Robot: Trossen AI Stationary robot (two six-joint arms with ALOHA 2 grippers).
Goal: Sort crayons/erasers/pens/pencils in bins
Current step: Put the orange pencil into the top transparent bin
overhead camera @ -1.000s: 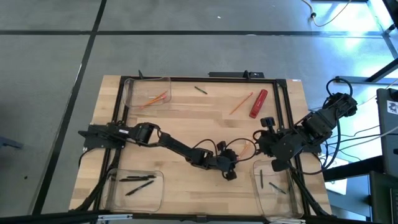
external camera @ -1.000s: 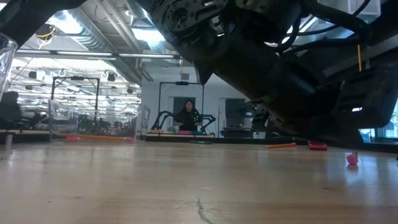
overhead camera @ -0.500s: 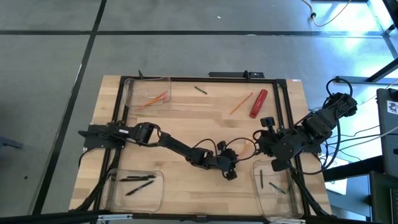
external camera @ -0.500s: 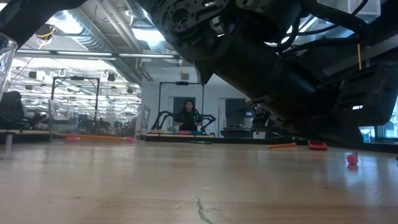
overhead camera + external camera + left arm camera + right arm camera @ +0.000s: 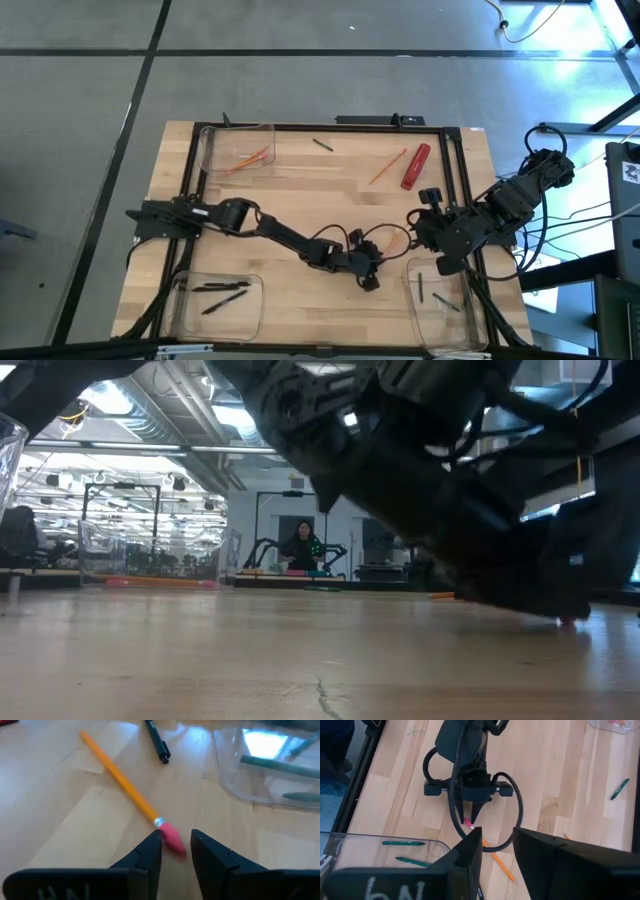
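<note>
An orange pencil [image 5: 120,780] with a pink eraser end [image 5: 172,839] lies flat on the table; it also shows in the high view [image 5: 397,238]. My left gripper [image 5: 176,851] is low at the table's middle front [image 5: 371,279], slightly open, with one fingertip on either side of the eraser end. My right gripper [image 5: 497,850] is open and empty just right of it [image 5: 416,230]. The clear bins are at the far left with pencils [image 5: 237,152], the near left with black pens [image 5: 215,300], and the near right [image 5: 445,300]. My left gripper has the pencil's pink eraser end [image 5: 175,842] between its two fingertips. The fingers come along the pencil, slanting down toward the table. The pencil lies flat on the wood. I cannot tell whether the fingers touch it.
A black pen [image 5: 157,742] lies near the pencil. A thick red cylinder [image 5: 415,166], another orange pencil [image 5: 388,166] and a small dark green stick [image 5: 322,145] lie at the far side. The near right bin [image 5: 270,770] holds green sticks. A person sits in the room beyond [image 5: 303,545].
My left gripper has gone down toward the table at the pencil's eraser end; in the low view it now stands in front of the pink eraser. The pencil has stayed where it was.
</note>
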